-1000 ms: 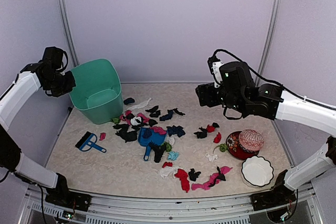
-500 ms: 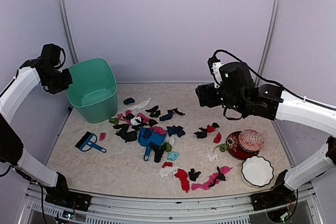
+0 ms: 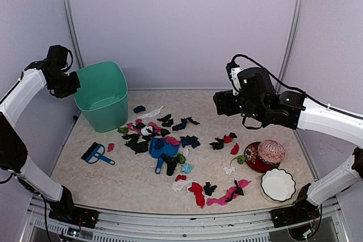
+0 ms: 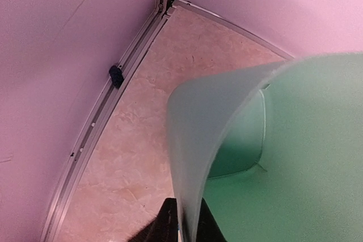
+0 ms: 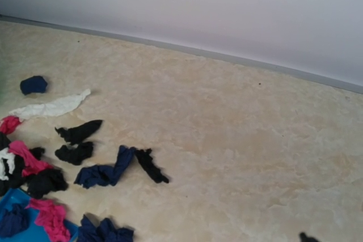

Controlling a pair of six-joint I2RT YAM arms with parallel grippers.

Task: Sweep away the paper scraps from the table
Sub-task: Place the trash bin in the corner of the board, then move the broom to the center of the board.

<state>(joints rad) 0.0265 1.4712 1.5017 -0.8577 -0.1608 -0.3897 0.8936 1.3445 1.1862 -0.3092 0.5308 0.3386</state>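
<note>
Paper scraps (image 3: 138,147) litter the bench (image 3: 130,181) right of the green bin (image 3: 108,118), whose rim my left claw (image 4: 182,225) pinches, so I'd set it flat beside them without tipping, my right claw (image 3: 220,103) spread and empty farther right.

Many paper scraps (image 3: 197,194); one bin (image 3: 105,115), dustpan (image 3: 160,152), brush (image 3: 95,154), ball (image 3: 271,151); two bowls (image 3: 278,185) (image 3: 252,163).

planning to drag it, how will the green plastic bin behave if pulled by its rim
Likely light: the green plastic bin looks empty and thin-walled. The wall may flex where the left gripper pinches its rim. Tall, narrow-based, it could tip.
</note>
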